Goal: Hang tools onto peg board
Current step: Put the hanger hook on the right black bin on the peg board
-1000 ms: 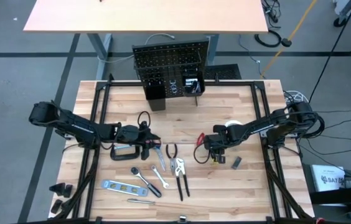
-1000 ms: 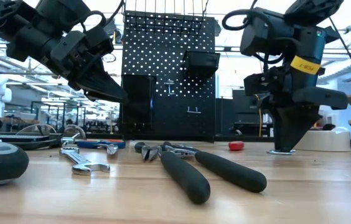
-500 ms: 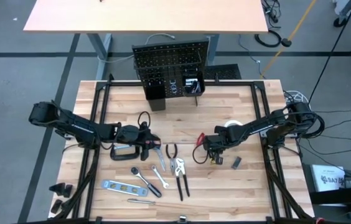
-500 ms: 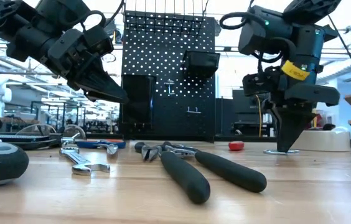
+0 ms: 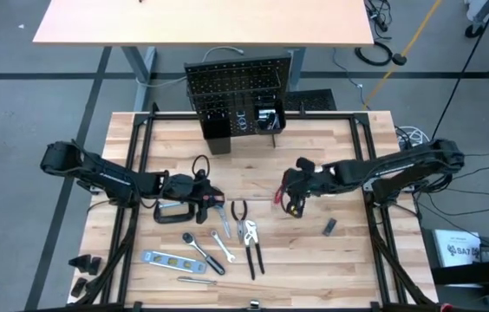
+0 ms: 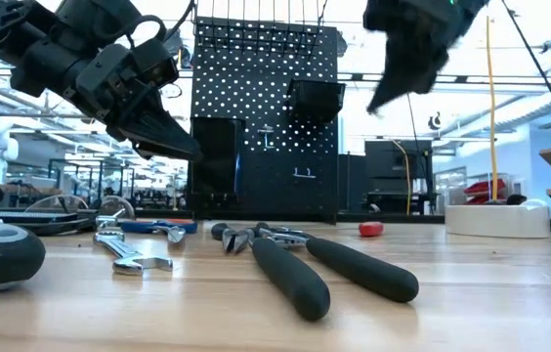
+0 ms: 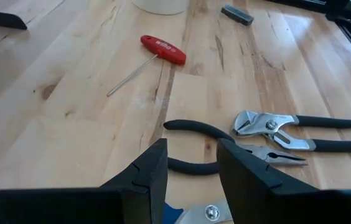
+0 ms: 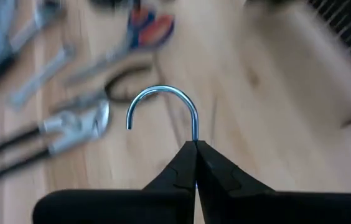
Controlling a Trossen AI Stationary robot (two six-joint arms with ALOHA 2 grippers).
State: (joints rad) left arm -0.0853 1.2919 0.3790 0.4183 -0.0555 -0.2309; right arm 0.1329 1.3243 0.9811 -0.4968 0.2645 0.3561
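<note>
Left gripper (image 5: 212, 199) low over the scissors (image 5: 216, 200) and C-clamp (image 5: 173, 211), fingers (image 7: 147, 174) parted, nothing visibly between them; the scissors mostly hidden beneath it. Pliers (image 5: 254, 247), wrench (image 5: 218, 240), ratchet (image 5: 203, 253) and level (image 5: 167, 259) lie flat near the table's front. Peg board (image 5: 236, 87) upright at the far edge; black bins (image 5: 216, 128) on its face, contents too dark to tell. Red screwdriver (image 7: 162, 50) lies mid-table. Right gripper (image 8: 194, 149) lifted off the wood, blurred in the low view, fingers pinched tight on a small metal hook (image 8: 162, 106), curved end up. Tape roll (image 6: 495, 217) rests at right.
</note>
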